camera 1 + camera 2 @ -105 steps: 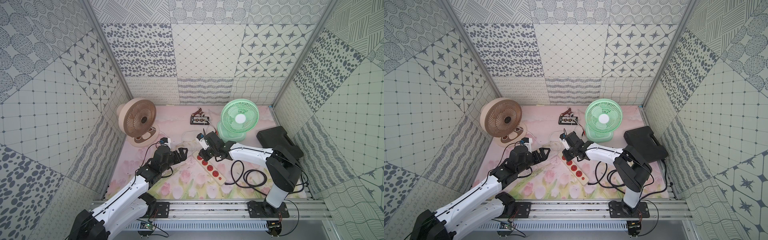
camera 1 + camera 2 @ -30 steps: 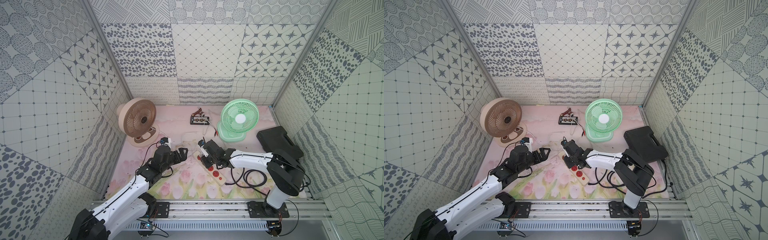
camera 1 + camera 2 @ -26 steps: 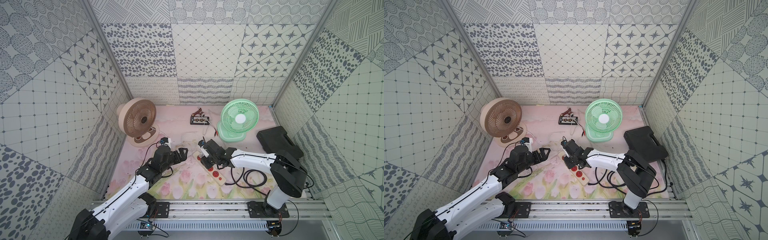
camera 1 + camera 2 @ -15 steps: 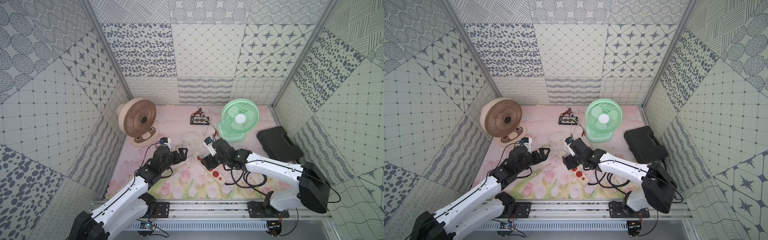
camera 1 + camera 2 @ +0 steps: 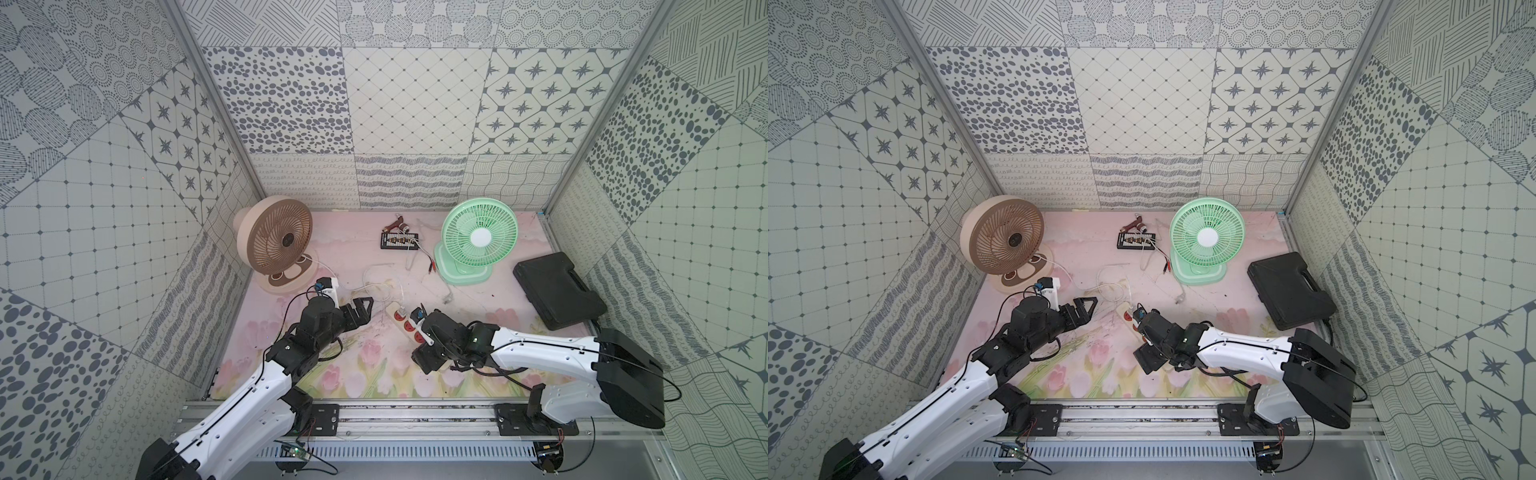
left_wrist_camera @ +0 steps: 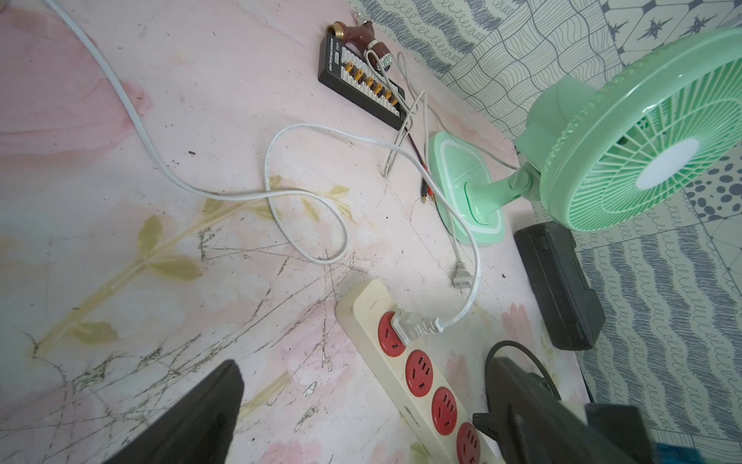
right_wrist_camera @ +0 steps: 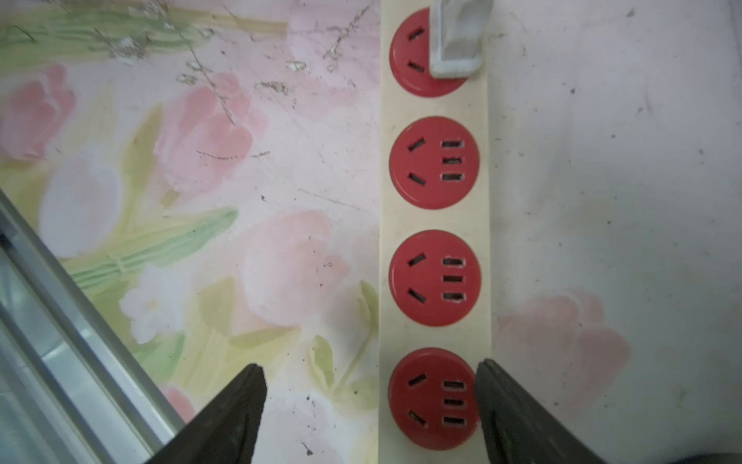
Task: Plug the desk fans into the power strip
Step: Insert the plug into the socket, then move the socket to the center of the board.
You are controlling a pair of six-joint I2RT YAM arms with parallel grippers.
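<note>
the right pincer (image 7: 369, 367) hangs just above the near end of the power strip (image 7: 435, 219), its two dark jaws spread wide with the last red socket between them, gripping nothing. the strip, a long cream bar with four red sockets, lies flat on the flowered mat (image 5: 345, 232) in the middle of the floor. in its farthest socket sits a white plug (image 6: 409, 326), seemingly pushed home; its white cord (image 6: 305, 193) loops loosely across the mat toward the beige desk fan (image 5: 272, 243) at the back left. the left pincer (image 6: 364, 360) hovers near that end, jaws fully apart and empty. a green fan (image 5: 478, 239) stands at the back right, its own loose plug (image 6: 461, 279) lying on the mat just beside the strip. the white plug looks small, light, hard and smooth, best pinched across its flat sides rather than by the limp cord, which may tug it askew. the strip looks light enough to slide, so press on bare cream plastic between sockets.
</note>
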